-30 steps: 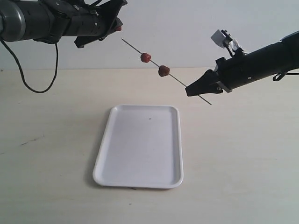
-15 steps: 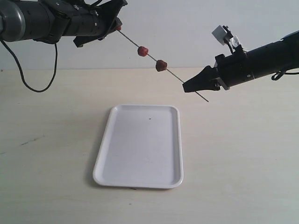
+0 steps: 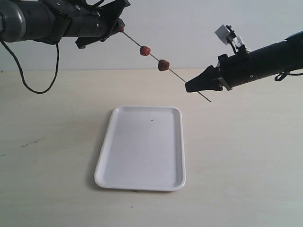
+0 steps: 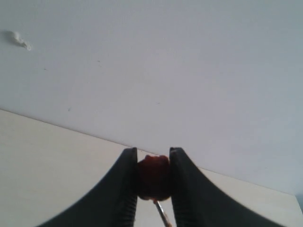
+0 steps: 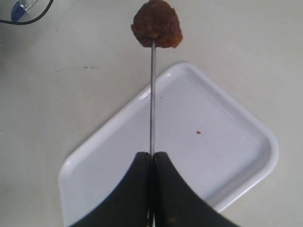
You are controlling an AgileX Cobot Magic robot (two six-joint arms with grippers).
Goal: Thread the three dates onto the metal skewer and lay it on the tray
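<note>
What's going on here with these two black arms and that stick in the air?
The right gripper is shut on a metal skewer, holding it slanted in the air above a white tray. Two dates are already threaded on it. The left gripper pinches a third date right at the skewer's upper tip. Nothing lies on the tray yet.

Soft, even light is filling every view; the tray (image 3: 107,146) is casting a thin shadow; around the left gripper (image 4: 153,156) the picture is blurring slightly.
</note>
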